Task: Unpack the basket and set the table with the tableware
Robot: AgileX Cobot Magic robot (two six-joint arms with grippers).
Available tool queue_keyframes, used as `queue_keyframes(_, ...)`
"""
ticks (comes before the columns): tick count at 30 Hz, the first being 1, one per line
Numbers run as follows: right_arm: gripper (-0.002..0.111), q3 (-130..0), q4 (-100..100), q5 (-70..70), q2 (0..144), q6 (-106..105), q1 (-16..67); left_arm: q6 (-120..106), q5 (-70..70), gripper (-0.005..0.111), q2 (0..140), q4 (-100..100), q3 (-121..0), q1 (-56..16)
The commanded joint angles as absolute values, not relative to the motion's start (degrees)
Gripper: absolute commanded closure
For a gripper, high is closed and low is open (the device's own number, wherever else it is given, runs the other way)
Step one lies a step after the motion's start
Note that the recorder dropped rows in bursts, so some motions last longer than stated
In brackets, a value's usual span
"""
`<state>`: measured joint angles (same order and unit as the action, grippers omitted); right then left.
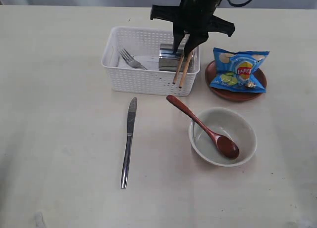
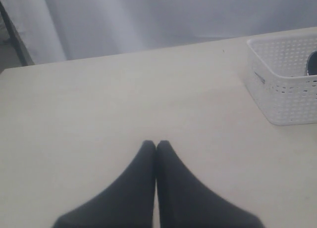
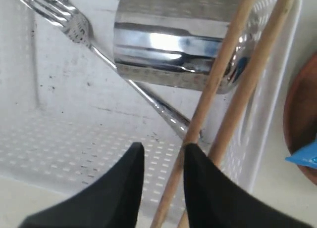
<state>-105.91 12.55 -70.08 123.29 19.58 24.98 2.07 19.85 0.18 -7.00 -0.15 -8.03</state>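
The white basket [image 1: 148,82] [image 2: 282,89] [image 3: 74,154] holds a steel fork [image 1: 130,58] [image 3: 74,25] and a steel cup [image 1: 168,60] [image 3: 168,45] lying on its side. My right gripper [image 1: 183,49] [image 3: 163,148] hangs over the basket's right end, part open at the two wooden chopsticks [image 1: 182,69] [image 3: 218,74], which slant down past the front wall. One chopstick runs between the fingers, the other behind one finger. On the table [image 1: 59,114] lie a knife [image 1: 129,139], and a wooden spoon [image 1: 198,121] resting in the cream bowl [image 1: 245,134]. My left gripper [image 2: 156,143] is shut and empty above bare table.
A blue chip bag [image 1: 240,69] [image 3: 304,156] lies on the brown plate [image 1: 210,78] [image 3: 302,114] right of the basket. The bowl sits in front of the plate. A grey curtain hangs beyond the table's far edge.
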Motion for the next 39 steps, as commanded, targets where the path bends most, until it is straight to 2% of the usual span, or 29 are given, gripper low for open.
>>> queue_keyframes(1,0.081,-105.85,13.01,-69.96,123.56,19.88,24.78,2.37,19.72,0.107,0.0,-7.04,0.0,-8.03)
queue_keyframes(39,0.081,-108.58,8.71,-69.96,123.29,20.98,24.79,2.37,19.72,0.107,0.0,-7.75,0.0,-8.03)
